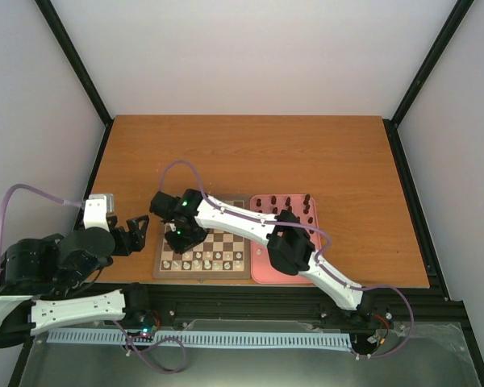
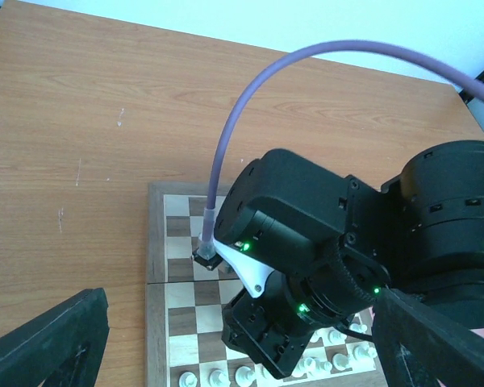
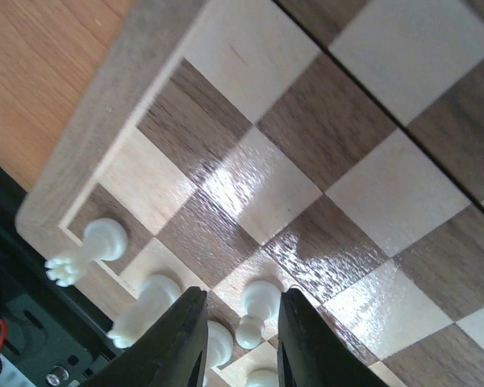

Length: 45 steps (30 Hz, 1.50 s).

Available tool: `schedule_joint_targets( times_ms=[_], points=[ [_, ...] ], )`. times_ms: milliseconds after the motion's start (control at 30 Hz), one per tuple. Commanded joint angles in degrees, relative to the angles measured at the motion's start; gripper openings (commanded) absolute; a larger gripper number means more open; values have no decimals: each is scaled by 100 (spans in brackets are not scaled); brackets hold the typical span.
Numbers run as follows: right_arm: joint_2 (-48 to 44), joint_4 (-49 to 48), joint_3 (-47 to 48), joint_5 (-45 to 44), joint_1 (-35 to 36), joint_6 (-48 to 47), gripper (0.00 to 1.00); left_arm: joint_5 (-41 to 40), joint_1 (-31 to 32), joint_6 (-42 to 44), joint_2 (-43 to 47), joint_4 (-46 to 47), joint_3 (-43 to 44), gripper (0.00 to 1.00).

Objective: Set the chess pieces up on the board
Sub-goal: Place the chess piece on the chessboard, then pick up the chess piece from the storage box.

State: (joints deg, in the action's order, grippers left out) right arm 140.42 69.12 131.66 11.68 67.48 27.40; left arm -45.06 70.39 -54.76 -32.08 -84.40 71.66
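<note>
The board (image 1: 202,275) lies at the table's near edge, with cream-white chess pieces (image 1: 214,260) standing along its near rows. My right gripper (image 1: 181,238) hangs low over the board's left part. In the right wrist view its fingers (image 3: 177,339) stand slightly open around an upright white pawn (image 3: 254,310) that rests on its square, with a gap on the left side. A white rook (image 3: 85,251) stands in the corner. My left gripper (image 1: 137,234) is open and holds nothing, just left of the board, its fingers (image 2: 48,347) spread wide.
A pink tray (image 1: 262,270) right of the board carries dark chess pieces (image 1: 282,201) along its far side. In the left wrist view the right arm (image 2: 306,242) fills the space over the board (image 2: 157,242), above a row of white pieces (image 2: 214,376).
</note>
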Motion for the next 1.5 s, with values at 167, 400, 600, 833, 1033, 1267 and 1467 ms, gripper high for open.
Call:
schedule_joint_targets(
  times_ms=[167,400,600,833,1033,1267,1467],
  points=[
    [-586,40,286,-485,-262,-67,32,-50,-33,39,-42,177,-55,100],
    [-1749,99,-1531,-1290,-781,97,37,-20,-34,42,-118,186,-26,100],
    [-3153,-461,-3837,-1357,-1252,388,38,41,-33,74,-302,218,10,100],
    [-3527,-801,-5000,-1230,-1440,363,39,204,-33,168,-531,566,-181,100],
    [-3346,-1010,-5288,-1171,-1473,327,41,282,-30,244,-744,754,-197,100],
    [-3133,-1220,-5388,-1112,-1581,159,41,259,-34,154,-692,709,-209,100],
    [-2959,-1310,-5381,-1124,-1674,17,39,224,-31,118,-673,637,-196,100]
  ],
)
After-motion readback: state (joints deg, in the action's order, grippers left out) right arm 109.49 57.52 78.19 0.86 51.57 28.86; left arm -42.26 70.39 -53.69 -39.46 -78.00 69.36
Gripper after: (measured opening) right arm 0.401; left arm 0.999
